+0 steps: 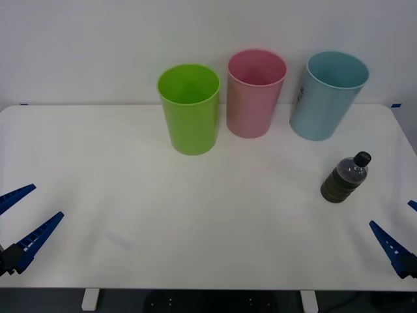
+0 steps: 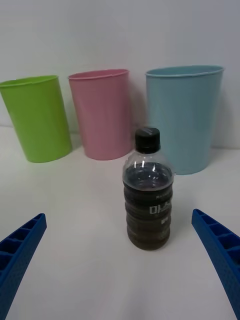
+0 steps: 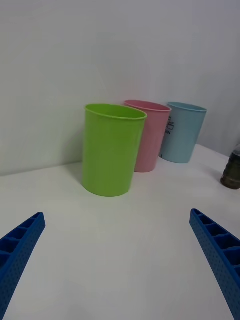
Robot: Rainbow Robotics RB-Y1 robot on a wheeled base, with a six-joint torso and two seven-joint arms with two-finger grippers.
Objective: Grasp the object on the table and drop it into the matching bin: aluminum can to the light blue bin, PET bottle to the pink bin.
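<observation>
Before the PET bottle [image 2: 148, 192], right hand [image 2: 120, 260] wide open, empty.

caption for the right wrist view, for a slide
Open right hand facing the upright bottle on the table, with green, pink and blue bins behind.

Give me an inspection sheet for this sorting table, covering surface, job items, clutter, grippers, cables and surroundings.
Surface: white table, smooth, no spills seen.
Job's things: PET bottle upright, capped, on the robot's right, in front of the light blue bin; pink bin in the middle of the row, upright.
Clutter: lime green bin on the row's left end.
Grippers: left gripper open, at the near left edge; right gripper open, facing the bottle from the near right edge.
Cables: nothing seen.
Surroundings: plain white wall behind the bins.
</observation>
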